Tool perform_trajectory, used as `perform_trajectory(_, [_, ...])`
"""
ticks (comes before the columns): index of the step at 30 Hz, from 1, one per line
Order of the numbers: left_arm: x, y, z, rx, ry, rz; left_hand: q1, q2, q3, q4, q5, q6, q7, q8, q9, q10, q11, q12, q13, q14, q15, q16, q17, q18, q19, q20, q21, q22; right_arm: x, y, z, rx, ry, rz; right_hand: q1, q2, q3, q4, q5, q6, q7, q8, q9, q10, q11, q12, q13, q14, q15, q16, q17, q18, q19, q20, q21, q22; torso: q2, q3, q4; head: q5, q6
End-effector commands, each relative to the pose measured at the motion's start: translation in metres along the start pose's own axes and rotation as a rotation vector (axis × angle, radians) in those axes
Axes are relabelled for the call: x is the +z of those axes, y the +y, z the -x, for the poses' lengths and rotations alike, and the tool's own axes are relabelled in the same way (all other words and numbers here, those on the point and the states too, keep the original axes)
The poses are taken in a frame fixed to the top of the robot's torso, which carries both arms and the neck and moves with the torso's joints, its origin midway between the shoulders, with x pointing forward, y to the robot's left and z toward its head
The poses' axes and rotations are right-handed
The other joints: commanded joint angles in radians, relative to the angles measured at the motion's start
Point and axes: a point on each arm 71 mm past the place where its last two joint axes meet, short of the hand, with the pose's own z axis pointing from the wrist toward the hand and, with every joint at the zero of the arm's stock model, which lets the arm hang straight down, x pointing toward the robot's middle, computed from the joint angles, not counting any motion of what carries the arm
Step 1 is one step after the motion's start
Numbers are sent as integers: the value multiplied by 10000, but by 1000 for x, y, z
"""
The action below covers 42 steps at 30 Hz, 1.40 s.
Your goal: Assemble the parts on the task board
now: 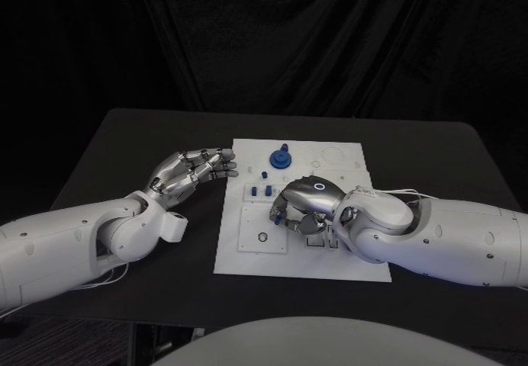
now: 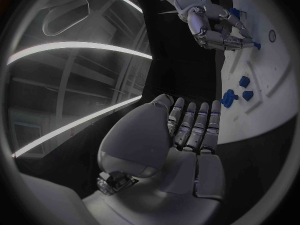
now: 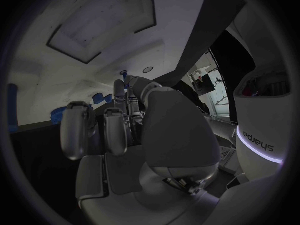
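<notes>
Right hand (image 1: 305, 200) hovers low over task board (image 1: 248, 252) centre, fingers curled; it seems to pinch a small blue part. Small blue parts (image 1: 259, 191) lie just beside its fingertips, toward the left hand (image 1: 196, 171), empty, at board edge.

White rectangular task board (image 1: 244, 255), flat in the middle of the black table, long side running away from the robot. Round blue part (image 1: 281, 158) with a raised knob, upright near the far edge. Small blue parts (image 1: 259, 191) clustered just nearer, around mid-board. Shallow round and rectangular recesses visible across the plate's surface.
</notes>
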Motion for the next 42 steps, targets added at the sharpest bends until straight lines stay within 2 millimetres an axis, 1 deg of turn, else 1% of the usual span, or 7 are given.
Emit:
perform_trajectory(1, [0,-2,-1,-124,112,-423,26,-47,53,3,67,-4,45,24,-11,-36,22,33,-13,-55,2,61,-16,-45,80,13,55,10,-1,-1,-1,-21,-7,-203,113,22,-35,-32,19,-61,41,-4,17,-71,-27,22,-6,473,-57,-67,-8,157,81,-90,-35,1903,-1,6,-11,38,2])
perform_trajectory(5, [-1,-2,-1,-128,110,-407,26,-47,53,3,67,-4,45,24,-11,-36,22,33,-13,-55,2,61,-16,-45,80,13,55,10,-1,-1,-1,-24,21,-228,116,28,-31,-34,23,-65,44,-7,21,-83,-22,18,-4,468,-53,-74,-18,160,73,-89,-50,1899,-2,8,-3,69,2])
perform_trajectory(15, [-1,-1,-1,-140,114,-350,24,-41,66,2,68,-10,49,22,-14,-47,21,34,-14,-60,2,66,-16,-46,79,13,55,10,-1,-1,-2,-33,136,-296,114,32,-28,-35,22,-66,49,-8,26,-109,-14,6,-5,451,-46,-103,-73,171,48,-86,-104,1882,-6,1,-1,79,2])
perform_trajectory(23, [-1,-1,-1,-151,126,-309,21,-30,82,3,70,-15,53,20,-17,-56,24,36,-16,-61,2,75,-15,-45,78,13,54,12,0,-1,-4,-60,333,-371,103,40,-18,-33,12,-117,71,-41,31,-187,17,-30,-6,415,-23,-158,-167,190,-1,-72,-199,1853,-3,0,14,39,2])
perform_trajectory(34, [-1,0,-1,-177,154,-264,21,-13,105,2,74,-18,54,19,-19,-64,25,40,-17,-61,2,85,-14,-45,78,12,54,13,1,0,-4,-69,433,-397,109,51,-8,-39,4,-134,78,-54,34,-215,28,-43,-4,376,-10,-222,-287,216,-59,-63,-319,1817,-3,-4,-3,77,2])
perform_trajectory(42, [-1,0,-1,-186,164,-231,21,-13,105,2,74,-18,54,19,-19,-64,25,40,-17,-61,2,85,-14,-45,78,12,54,13,2,-1,-6,-96,641,-449,70,49,-13,-19,-62,-206,114,-103,35,-345,79,-110,-15,312,31,-310,-436,247,-144,-31,-477,1770,-3,2,8,31,2])
